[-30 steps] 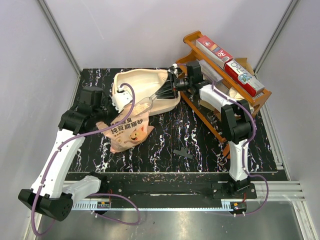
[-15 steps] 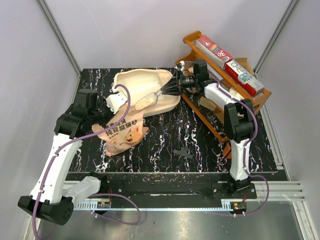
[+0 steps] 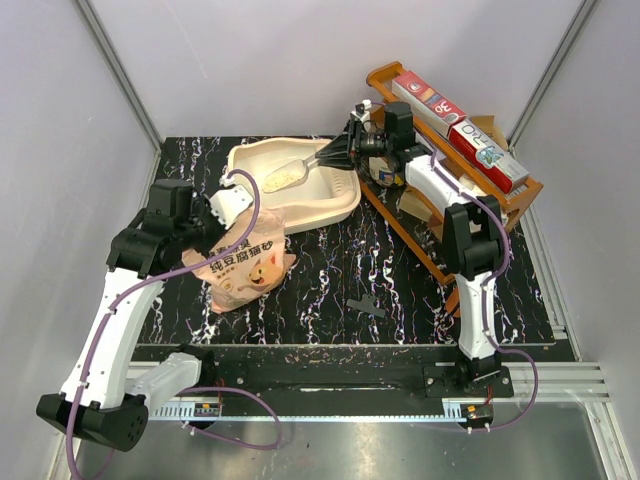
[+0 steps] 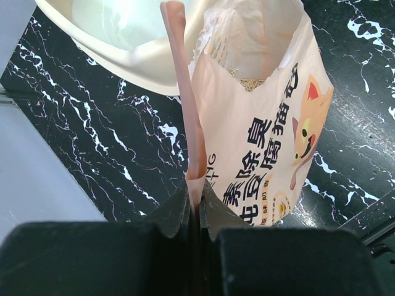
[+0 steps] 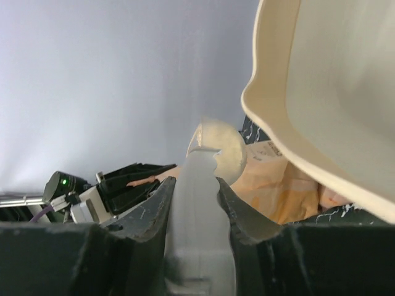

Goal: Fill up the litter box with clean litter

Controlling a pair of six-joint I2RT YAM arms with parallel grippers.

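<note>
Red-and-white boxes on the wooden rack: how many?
2, both on the top shelf of the brown wooden rack: one long red-and-white box toward the far end, the other nearer. Lower shelves may hide more.

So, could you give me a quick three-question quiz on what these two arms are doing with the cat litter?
1. True or false: the scoop in the right gripper is empty.
2. What does the left gripper hold? A the litter bag by its edge; B the scoop; C nothing.
3. Fill in: seen from above, the scoop hangs over the ____.
Key: 1 false, it carries clean litter; 2 A; 3 litter box.
</note>
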